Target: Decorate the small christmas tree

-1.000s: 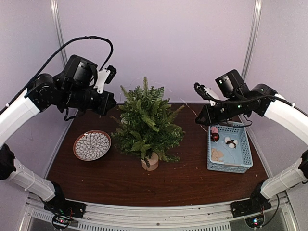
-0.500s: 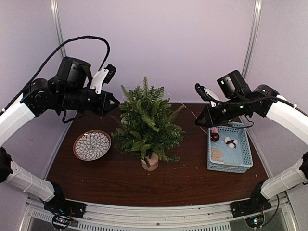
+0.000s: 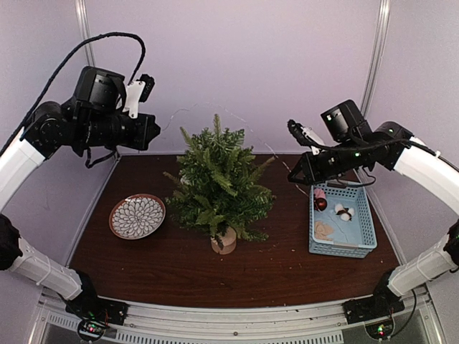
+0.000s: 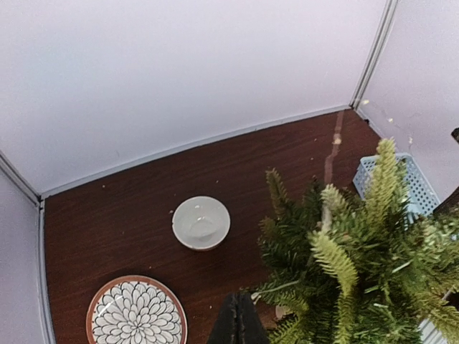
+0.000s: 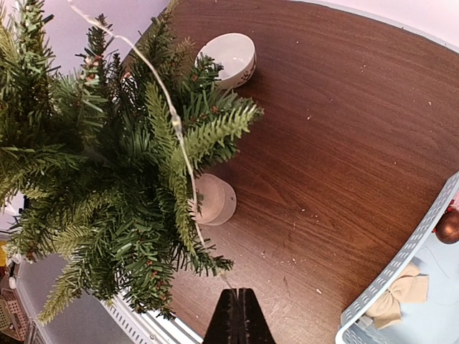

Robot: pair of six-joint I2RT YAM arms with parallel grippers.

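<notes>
Dark wooden table fills the lower frame, with the small christmas tree upright at its centre, between a patterned plate at left and a blue basket at right. The right gripper is pinched on a thin light wire running across the tree's top. The left gripper hovers at upper left, fingers together.

One small christmas tree stands mid-frame on the surface, with one thin light string. There is one patterned plate, one white bowl and one blue basket. The basket holds one red bauble, one beige bow and one white ornament. There are two grippers: the left gripper and the right gripper.
</notes>
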